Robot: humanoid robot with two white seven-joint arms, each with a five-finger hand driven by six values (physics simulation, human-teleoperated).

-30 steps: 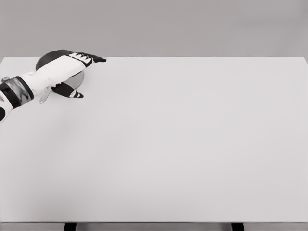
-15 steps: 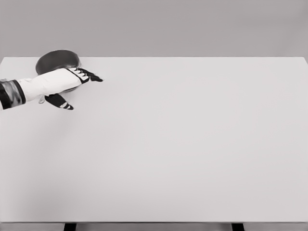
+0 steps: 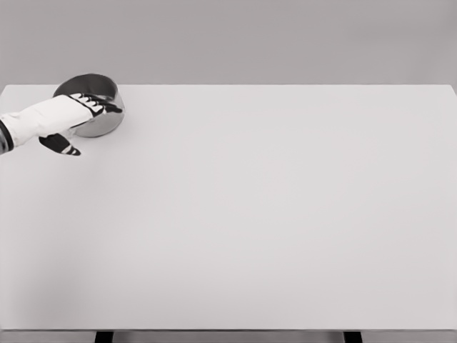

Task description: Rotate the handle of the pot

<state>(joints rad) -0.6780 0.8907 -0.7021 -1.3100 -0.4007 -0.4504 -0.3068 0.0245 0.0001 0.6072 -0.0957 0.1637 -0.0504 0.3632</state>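
A shiny metal pot point(image 3: 100, 120) with a dark inside stands at the far left back corner of the white table point(image 3: 271, 214). My left hand point(image 3: 75, 121) lies across its near-left side, fingers stretched out over the rim, thumb spread low toward the table. The hand holds nothing. The pot's handle is hidden behind the hand and wrist. The right arm is out of view.
The table's back edge runs just behind the pot, and its left edge lies close to the hand. Two dark table legs point(image 3: 104, 336) show under the front edge.
My left hand has drawn back to the left, uncovering most of the pot. The pot stays in its place.
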